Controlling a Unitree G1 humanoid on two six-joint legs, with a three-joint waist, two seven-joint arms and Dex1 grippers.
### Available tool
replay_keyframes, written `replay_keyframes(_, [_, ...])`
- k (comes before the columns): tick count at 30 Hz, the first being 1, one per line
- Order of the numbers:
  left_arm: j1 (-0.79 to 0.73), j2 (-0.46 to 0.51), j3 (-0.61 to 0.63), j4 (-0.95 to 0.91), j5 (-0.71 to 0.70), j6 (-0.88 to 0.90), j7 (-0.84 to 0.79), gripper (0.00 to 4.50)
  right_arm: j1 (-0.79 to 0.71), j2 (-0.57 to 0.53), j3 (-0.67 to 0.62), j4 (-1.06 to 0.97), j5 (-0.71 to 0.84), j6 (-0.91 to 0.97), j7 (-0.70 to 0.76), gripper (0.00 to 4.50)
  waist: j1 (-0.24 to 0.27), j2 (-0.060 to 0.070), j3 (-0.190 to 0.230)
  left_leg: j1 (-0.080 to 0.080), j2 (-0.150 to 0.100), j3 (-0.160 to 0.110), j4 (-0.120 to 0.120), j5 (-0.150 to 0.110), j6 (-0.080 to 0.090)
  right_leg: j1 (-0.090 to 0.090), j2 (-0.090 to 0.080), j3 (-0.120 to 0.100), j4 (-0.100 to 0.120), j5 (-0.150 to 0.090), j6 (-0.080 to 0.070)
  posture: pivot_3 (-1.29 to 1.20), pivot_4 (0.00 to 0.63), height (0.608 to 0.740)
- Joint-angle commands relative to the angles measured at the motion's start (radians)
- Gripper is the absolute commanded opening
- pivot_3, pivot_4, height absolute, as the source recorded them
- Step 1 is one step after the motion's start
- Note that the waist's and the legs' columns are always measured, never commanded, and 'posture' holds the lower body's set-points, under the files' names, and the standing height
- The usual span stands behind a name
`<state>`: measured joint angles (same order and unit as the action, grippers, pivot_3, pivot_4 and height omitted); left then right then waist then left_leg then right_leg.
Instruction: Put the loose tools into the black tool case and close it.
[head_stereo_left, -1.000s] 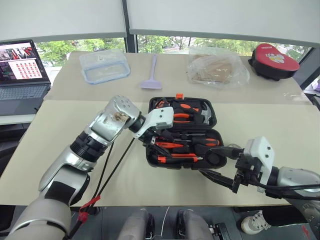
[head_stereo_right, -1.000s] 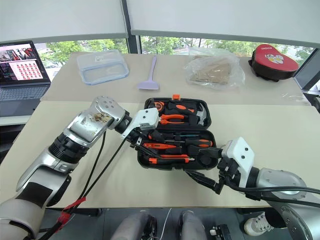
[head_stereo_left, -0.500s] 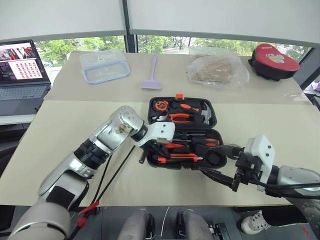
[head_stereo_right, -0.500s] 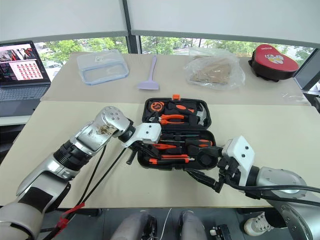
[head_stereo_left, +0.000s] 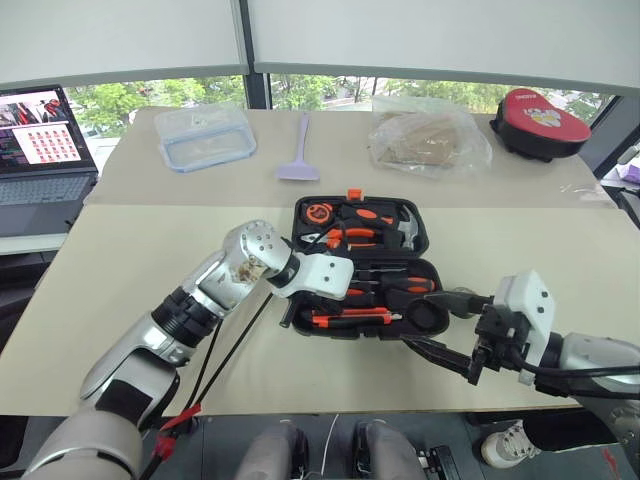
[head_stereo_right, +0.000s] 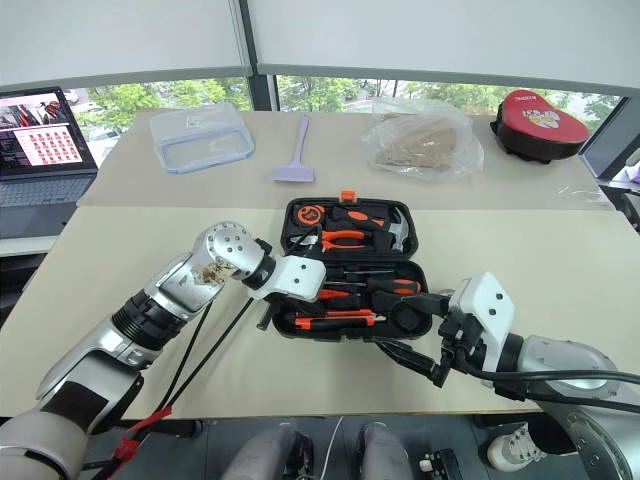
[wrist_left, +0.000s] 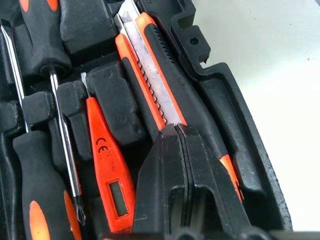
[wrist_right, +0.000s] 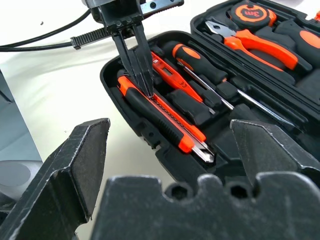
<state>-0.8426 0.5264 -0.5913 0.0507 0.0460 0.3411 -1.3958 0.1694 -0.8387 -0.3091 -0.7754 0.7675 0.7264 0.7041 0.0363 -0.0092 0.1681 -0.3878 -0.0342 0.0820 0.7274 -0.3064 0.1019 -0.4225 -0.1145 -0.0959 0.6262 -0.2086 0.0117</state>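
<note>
L arm reached in from the near-left, forearm slanting across the counter (head_stereo_left: 150, 240), wrist bent so the left gripper (wrist_right: 140, 75) pointed down & to the right into the near half of the black tool case (head_stereo_left: 425, 240). Its jaws were pressed together, tips resting on the utility knife (wrist_left: 150, 85), which lay in the slot along the case's near edge; jaws touched it from above, not clamped round it.

R arm came in low from the near-right, elbow out, right gripper (head_stereo_left: 440, 330) pointing fwd-left at the case's near-right corner, jaws wide apart w/ nothing between them, one finger (head_stereo_left: 440, 357) hanging just in front of the case.

Case lay open mid-counter, orange latch (head_stereo_left: 354, 193) on the far side. Orange tester screwdriver (wrist_left: 107, 165) sat in its slot just beside the knife, w/ two long screwdrivers (wrist_left: 45, 45) next to it. Pliers (head_stereo_left: 345, 235) & tape measure (head_stereo_left: 318, 212) in the far half.
</note>
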Motion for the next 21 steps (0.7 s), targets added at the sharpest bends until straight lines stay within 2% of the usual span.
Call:
replay_keyframes(1, [0.035,-0.019,-0.033,0.014,-0.012,0.058,-0.031,0.06,-0.001,-0.016,-0.035,-0.035,0.018,0.000,-0.001,4.50,0.000,0.000,0.000,0.000,0.000,0.000,0.000,0.000,0.000,0.000,0.000,0.000,0.000,0.000,0.000,0.00,0.150,0.728])
replay_keyframes(10, [0.062,0.000,-0.072,0.020,0.041,-0.034,-0.054,0.06,0.013,-0.019,-0.029,-0.041,0.019,-0.002,-0.002,4.50,-0.001,0.000,0.000,0.000,0.000,0.000,0.000,0.000,0.001,0.000,0.000,0.000,0.000,0.000,0.000,0.00,0.150,0.728])
replay_keyframes(21, [0.101,-0.055,-0.076,0.062,0.105,-0.084,-0.010,0.06,0.027,-0.021,-0.037,-0.041,0.021,0.001,0.002,4.50,0.003,0.001,-0.014,0.000,0.000,0.000,0.000,-0.002,0.002,0.001,0.000,0.000,-0.002,0.000,0.000,0.00,0.150,0.728])
